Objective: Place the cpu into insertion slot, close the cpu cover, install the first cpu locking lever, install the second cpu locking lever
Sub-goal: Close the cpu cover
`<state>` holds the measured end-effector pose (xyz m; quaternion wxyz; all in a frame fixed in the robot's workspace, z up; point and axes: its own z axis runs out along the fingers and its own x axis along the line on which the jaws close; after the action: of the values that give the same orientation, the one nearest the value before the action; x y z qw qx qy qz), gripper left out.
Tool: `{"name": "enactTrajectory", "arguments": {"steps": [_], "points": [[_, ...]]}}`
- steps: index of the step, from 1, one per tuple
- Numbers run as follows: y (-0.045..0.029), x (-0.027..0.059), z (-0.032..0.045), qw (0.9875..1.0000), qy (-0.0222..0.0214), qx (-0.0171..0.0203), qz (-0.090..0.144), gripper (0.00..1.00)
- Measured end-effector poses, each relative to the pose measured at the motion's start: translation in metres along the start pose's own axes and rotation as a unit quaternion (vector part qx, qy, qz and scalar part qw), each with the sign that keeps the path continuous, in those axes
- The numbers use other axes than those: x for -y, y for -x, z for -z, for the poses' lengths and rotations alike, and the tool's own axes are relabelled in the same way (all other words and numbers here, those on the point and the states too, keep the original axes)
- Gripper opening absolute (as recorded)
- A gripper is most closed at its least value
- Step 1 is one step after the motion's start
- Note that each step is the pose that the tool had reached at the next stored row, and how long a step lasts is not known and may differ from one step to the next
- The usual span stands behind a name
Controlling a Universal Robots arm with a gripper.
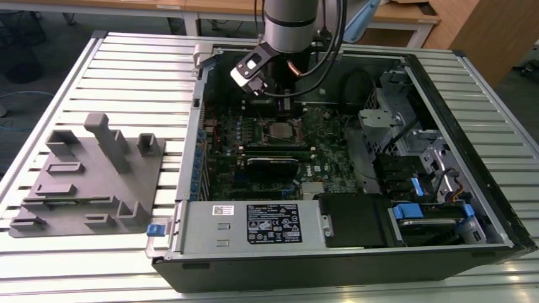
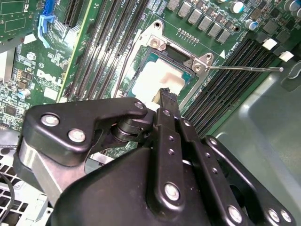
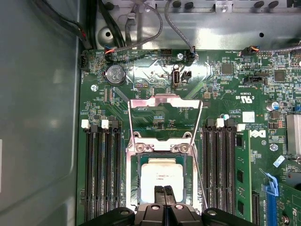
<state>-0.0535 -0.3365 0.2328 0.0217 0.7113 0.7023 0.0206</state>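
The cpu (image 3: pixel 162 175) lies flat in the insertion slot (image 3: pixel 132 183), its pale metal top facing up; both also show in the second wrist view, cpu (image 2: pixel 153 77) and the exterior view, insertion slot (image 1: pixel 278 130). The cpu cover (image 3: pixel 164 101) stands swung open behind the socket, hinged at its far edge. A thin wire locking lever (image 2: pixel 244 69) sticks out released to one side, and another lever (image 3: pixel 133 134) runs along the cover. My gripper (image 3: pixel 164 190) is shut with nothing in it, its tips (image 2: pixel 167 94) close over the cpu's near edge. In the exterior view the gripper (image 1: pixel 284 106) hangs just above the socket.
Black memory slots (image 3: pixel 101 169) flank the socket on both sides. The open computer case (image 1: pixel 471 158) has tall walls, a power supply (image 1: pixel 252 224) at the front and drive bays (image 1: pixel 421 208) at the exterior view's right. A grey fixture plate (image 1: pixel 93 183) lies on the slatted table.
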Motion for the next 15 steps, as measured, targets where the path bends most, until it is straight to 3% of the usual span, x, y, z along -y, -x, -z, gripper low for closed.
{"name": "enactTrajectory", "arguments": {"steps": [15], "points": [[0.0,-0.0003,0.0054,1.0,0.0001,-0.0001,0.0,0.11]]}}
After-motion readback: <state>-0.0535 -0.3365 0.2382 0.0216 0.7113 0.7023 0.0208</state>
